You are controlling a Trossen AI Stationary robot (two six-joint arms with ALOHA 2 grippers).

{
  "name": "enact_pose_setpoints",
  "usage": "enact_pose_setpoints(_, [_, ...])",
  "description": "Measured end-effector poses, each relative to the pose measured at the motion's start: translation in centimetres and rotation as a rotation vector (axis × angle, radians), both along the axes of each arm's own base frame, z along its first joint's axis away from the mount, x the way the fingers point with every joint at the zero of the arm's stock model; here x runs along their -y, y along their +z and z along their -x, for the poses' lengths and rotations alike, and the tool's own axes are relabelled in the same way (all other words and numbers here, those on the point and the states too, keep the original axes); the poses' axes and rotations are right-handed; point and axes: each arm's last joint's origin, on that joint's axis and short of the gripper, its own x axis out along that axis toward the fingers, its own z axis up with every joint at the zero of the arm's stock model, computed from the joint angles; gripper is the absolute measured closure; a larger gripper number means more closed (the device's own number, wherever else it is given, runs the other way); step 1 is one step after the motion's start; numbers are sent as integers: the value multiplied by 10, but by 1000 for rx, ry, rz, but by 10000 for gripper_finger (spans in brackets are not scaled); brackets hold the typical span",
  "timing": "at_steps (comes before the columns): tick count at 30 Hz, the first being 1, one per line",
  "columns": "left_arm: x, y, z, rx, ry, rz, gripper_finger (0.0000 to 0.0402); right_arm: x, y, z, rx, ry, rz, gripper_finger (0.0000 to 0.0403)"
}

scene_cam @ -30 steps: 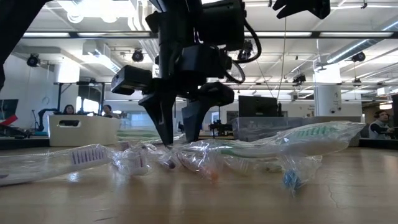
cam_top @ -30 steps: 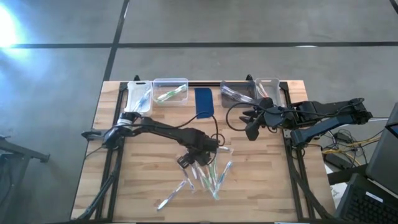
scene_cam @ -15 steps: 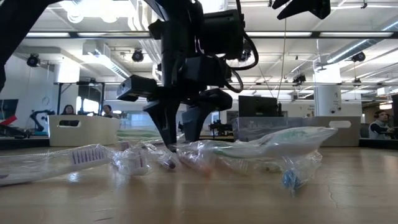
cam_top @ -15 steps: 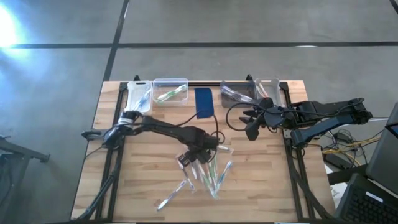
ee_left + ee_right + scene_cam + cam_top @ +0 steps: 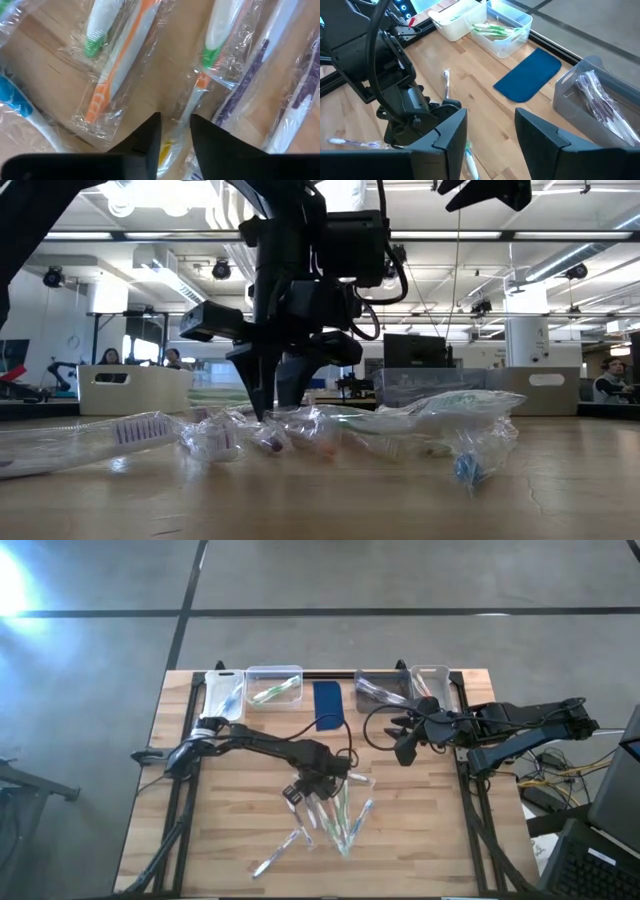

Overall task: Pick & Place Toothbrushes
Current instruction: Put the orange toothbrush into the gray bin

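Wooden slats of the table (image 5: 230,840) carry a loose pile of wrapped toothbrushes (image 5: 335,822) near its middle, each in crinkled clear film, lying across and against one another. One yellow and orange brush (image 5: 186,114) lies right between the fingers of the left gripper (image 5: 174,132), which is lowered into the pile with its jaws narrowed to a slim gap around that wrapper; whether the pads already pinch it I cannot tell. Green-tipped (image 5: 95,37) and purple-handled (image 5: 252,82) brushes lie just beside it. Along the far edge stand a white bin (image 5: 222,692), a clear bin (image 5: 274,673) holding green brushes, a dark blue pad (image 5: 327,704) and grey bins (image 5: 395,681). The right gripper (image 5: 489,131) hovers well apart toward the table's right side, fingers clearly parted and holding nothing. The likely trouble is the film: overlapping wrappers could let the fingers catch a neighbour's plastic and drag two brushes up together, or grip only loose film so the brush slips free when lifted.
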Motion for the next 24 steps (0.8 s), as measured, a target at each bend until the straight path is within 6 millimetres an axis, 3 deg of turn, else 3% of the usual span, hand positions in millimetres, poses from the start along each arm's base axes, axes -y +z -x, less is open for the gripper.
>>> enact_pose_setpoints(9, [0,0,0,4,0,0,394,0,0,0,-1,1,1,276])
enact_pose_setpoints(18, [3,2,2,-25,6,-2,399,0,0,0,2,-3,-4,297])
enact_pose_setpoints(24, [6,21,2,-30,18,-35,400,0,0,0,5,-8,-11,299])
